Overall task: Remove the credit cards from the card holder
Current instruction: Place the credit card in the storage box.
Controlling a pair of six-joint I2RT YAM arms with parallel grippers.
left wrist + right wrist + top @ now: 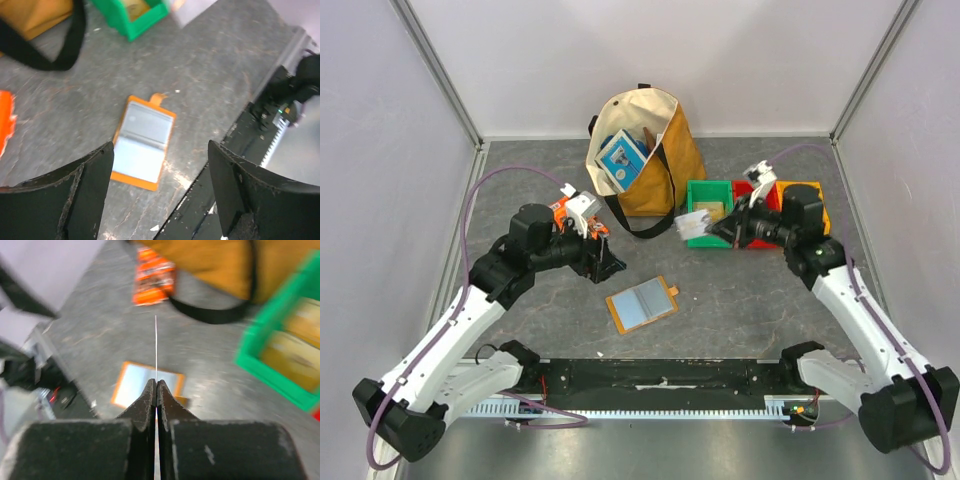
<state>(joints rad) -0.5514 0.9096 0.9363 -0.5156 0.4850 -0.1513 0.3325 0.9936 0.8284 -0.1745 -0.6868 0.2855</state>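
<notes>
Closest to the left wrist lens, we see the two dark fingers point(75, 195) of the left gripper point(160, 147) spread wide with nothing between them. Ahead of them the holder point(142, 142) lies opened flat on the table point(225, 70), pale pockets up. It sits nearer the left finger than the right and touches neither. Its long axis runs away from the fingers, leaning a little rightward, and its small tab point(159, 97) points off the far end, away from the fingertips.

On the right wrist, the right gripper point(156, 382) has its fingers pressed together on a white card point(156, 340). We see the card edge-on, as a thin pale line running straight out past the fingertips, so its long axis follows the fingers' own direction. From above it juts out from those fingers toward the left arm, blurred, by the near corner of the green bin point(710, 190). We cannot tell how high it is above the table.

Beyond the right fingertips and below the card lies the holder again, its long axis roughly in line with the fingers. No card shows in its pockets from any view. Farther out from the right fingers lies an orange packet point(154, 275), and to their right the bag point(210, 265) with its black strap.
</notes>
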